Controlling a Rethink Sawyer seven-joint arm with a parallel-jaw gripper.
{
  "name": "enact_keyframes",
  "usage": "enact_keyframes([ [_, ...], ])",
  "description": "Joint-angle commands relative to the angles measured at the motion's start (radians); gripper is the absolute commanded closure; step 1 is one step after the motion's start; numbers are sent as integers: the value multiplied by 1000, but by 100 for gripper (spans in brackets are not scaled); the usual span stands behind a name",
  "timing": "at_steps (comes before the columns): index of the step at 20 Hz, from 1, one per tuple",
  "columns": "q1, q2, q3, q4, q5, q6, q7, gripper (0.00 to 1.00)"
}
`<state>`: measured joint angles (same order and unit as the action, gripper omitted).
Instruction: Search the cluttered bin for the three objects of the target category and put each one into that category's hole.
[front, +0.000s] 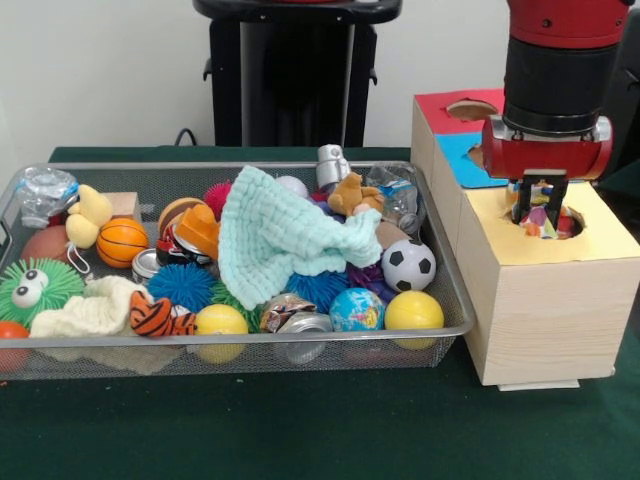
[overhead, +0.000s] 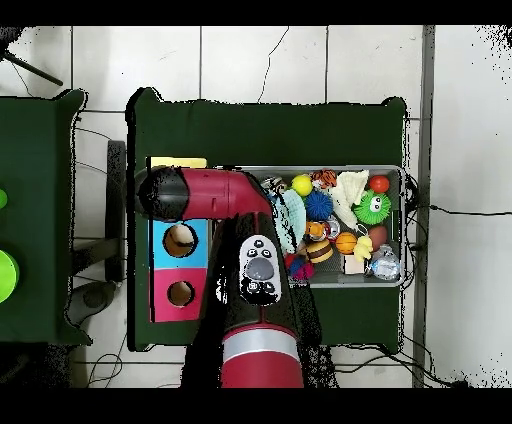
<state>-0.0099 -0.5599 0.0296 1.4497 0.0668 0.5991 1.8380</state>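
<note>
Crumpled multicoloured wrapper (front: 540, 221) pinched in gripper (front: 539, 212) over yellow hole (front: 575, 222), right of frame; dark green tablecloth (front: 300, 430) below, white wall (front: 100, 70) behind.

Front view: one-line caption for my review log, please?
Gripper lowers a multicoloured object into the yellow hole of the wooden box, beside the cluttered mesh bin.

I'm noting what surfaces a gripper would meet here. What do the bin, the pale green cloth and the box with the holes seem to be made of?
The bin looks like silver wire mesh: you see through its walls. The pale green cloth looks like soft knitted or waffle-weave fabric, ridged and draped. The box appears to be light unfinished wood or plywood, with visible grain, and matte coloured tops, possibly paper.
</note>
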Motion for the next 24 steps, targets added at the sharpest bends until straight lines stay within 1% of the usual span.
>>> enact_keyframes([
  [1,-85,-61,-8,48,-99,107,-61,0],
  [3,-92,-54,1,45,-106,94,-68,0],
  [4,-94,-54,4,45,-114,87,-68,100],
  [6,-106,-65,21,72,-113,11,-67,100],
  [8,-120,-65,40,84,-104,-5,-60,100],
  [9,-111,-57,29,68,-112,23,-56,100],
  [14,-95,-75,15,52,-125,57,-33,100],
  [18,-96,-68,16,47,-136,52,-20,100],
  [22,-110,-55,33,23,-143,72,-45,100],
  [23,-119,-57,44,29,-144,58,-47,0],
  [24,-127,-59,54,35,-141,52,-55,0],
])
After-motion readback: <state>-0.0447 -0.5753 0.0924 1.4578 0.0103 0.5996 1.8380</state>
